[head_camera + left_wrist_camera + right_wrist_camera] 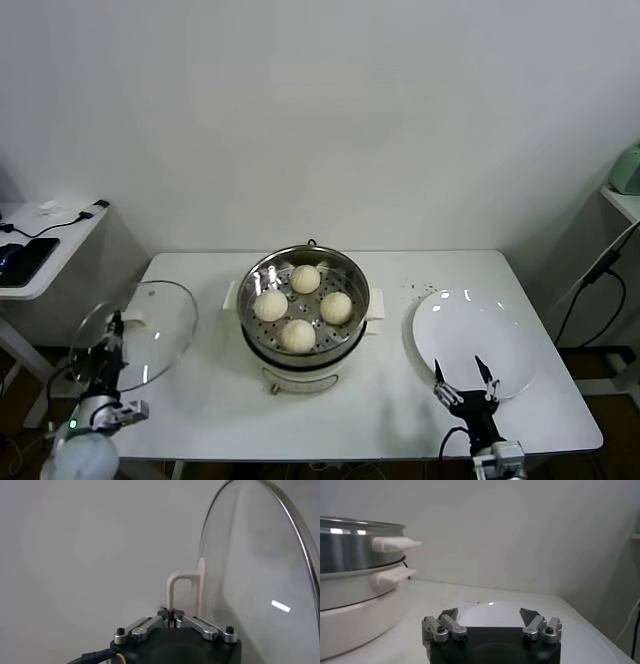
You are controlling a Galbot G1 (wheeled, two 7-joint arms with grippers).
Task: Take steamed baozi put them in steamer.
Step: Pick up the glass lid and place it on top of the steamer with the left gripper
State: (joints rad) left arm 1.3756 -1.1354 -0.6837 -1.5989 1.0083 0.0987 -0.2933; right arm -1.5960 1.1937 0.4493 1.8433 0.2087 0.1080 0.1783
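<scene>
The four soft, squishy steamed baozi (302, 306) already sit in the steamer (352, 272), best held gently round their sides, while the left gripper (112, 333) has its jaws clamped on the glass lid's handle (186, 587) and the right gripper (464, 383) waits, jaws wide apart.

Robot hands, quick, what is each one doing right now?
Left gripper: shut on the glass lid's white handle, at the table's left edge.
Right gripper: open, holding nothing, over the near edge of the white plate.
</scene>
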